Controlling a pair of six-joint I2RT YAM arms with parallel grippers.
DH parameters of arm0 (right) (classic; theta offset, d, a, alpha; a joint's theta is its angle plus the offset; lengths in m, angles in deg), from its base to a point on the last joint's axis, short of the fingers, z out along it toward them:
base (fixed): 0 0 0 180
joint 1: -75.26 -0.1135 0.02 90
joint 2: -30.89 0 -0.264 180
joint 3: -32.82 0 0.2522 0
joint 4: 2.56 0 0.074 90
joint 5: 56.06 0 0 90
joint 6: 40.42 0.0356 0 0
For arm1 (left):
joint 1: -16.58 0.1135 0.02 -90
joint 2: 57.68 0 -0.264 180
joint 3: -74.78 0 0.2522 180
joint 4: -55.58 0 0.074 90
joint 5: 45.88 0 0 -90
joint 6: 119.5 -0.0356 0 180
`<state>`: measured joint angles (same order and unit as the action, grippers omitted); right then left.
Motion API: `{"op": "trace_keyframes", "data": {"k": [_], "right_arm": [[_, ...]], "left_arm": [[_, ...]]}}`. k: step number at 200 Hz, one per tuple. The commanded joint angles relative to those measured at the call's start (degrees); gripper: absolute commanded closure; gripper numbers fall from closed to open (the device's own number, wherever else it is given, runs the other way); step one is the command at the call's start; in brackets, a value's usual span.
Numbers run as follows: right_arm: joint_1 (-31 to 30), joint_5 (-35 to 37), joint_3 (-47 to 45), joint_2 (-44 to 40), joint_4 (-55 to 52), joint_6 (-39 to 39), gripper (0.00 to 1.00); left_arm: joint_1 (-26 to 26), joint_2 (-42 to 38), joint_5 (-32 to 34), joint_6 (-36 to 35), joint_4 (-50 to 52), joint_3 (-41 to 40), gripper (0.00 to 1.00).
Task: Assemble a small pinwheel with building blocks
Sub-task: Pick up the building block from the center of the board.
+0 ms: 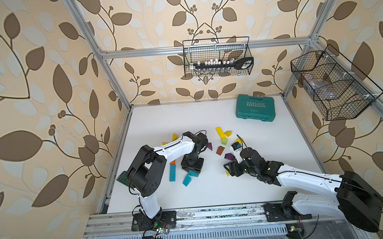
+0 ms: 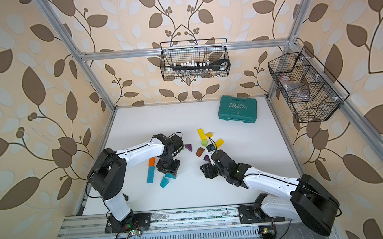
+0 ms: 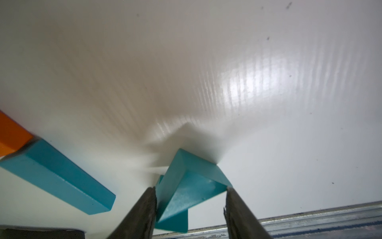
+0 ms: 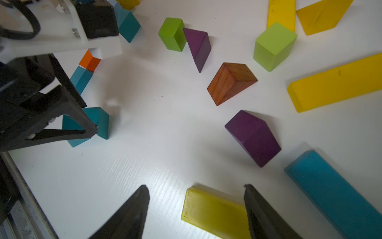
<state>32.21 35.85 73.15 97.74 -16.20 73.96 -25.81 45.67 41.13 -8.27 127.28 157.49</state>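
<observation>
— Which piece are you on?

— The teal wedge. It stands on the near left part of the white worktop. My left gripper has its jaws pressed to it from both sides.

— What lies by it?

— A second teal wedge is just beside it. A teal bar lies near, end to end with an orange block.

— And your other arm?

— My right gripper hangs low over the middle of the worktop with its jaws apart and nothing held. A yellow block lies flat between them, nearer one jaw than the other.

— Farther out?

— Past that block sits a purple wedge, then a brown wedge, each apart from the next. Beyond them a green cube stands near a long yellow bar. Well apart, at the far right of the worktop, lies a teal case lettered EXPLOIT.
</observation>
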Motion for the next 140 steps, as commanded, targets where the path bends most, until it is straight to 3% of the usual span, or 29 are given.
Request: {"op": "trace_keyframes", "data": {"k": [1,67,140], "right_arm": [[0.52,-0.90,-1.08,-0.67,0.41,-0.07,0.26],[0.86,-1.29,-1.34,-0.02,1.09,0.05,0.25],[0.93,-1.68,-1.49,0.69,1.38,0.28,0.25]], "left_arm": [[-0.24,1.36,1.24,-0.98,0.41,0.22,0.47],[-0.24,-1.98,0.11,0.17,-0.45,-0.22,0.47],[-0.24,-2.52,-0.07,9.63,0.82,-0.31,0.32]]}}
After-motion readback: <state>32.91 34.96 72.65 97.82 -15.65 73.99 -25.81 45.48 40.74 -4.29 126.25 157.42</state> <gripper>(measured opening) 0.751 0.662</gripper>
